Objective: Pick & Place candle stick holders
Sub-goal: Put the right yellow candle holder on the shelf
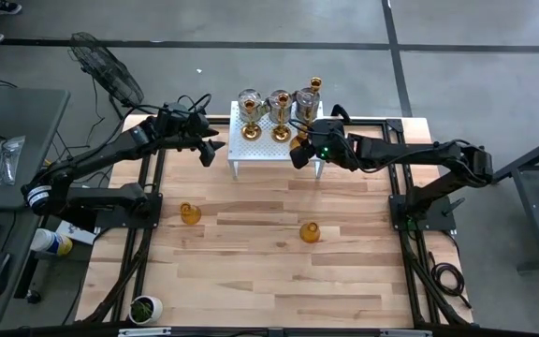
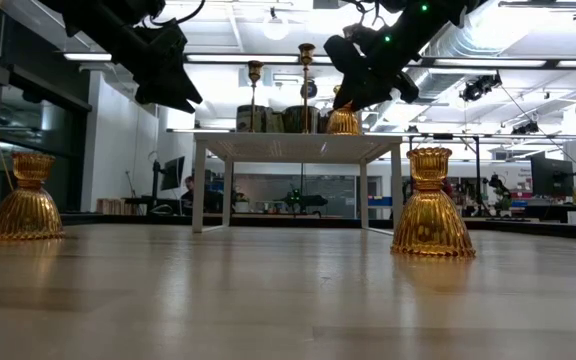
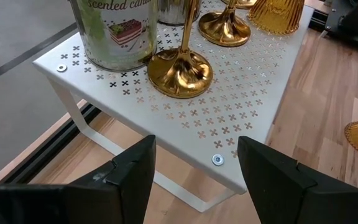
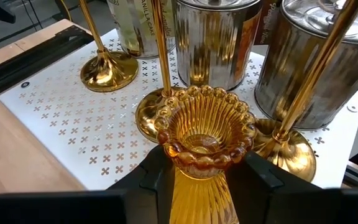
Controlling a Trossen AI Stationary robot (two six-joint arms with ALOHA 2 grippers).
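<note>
A white perforated stand (image 1: 251, 140) at the table's far middle bears gold stemmed holders (image 1: 280, 103) and silver candle tins (image 1: 305, 101). My right gripper (image 1: 299, 150) is shut on an amber glass holder (image 4: 204, 134) over the stand's near right corner. Two more amber holders stand on their wide bases on the table: one at the left (image 1: 190, 213) and one at the right (image 1: 310, 232). My left gripper (image 1: 210, 150) is open and empty, just left of the stand, above its corner (image 3: 229, 163). My right gripper pinches the amber holder's ribbed body (image 4: 197, 186) just below the beaded rim, one finger (image 4: 157, 180) on each side. The fingers come slanting down from the table's right. The holder is upright, cup up; in the low view (image 2: 344, 122) its base is level with the stand's top, and I cannot tell whether it rests there.
A small white pot with a green plant (image 1: 145, 307) stands at the near left corner. Black frame rails (image 1: 148, 234) run along both sides of the table. The wooden top (image 1: 269, 281) in front of the stand holds only the two amber holders.
</note>
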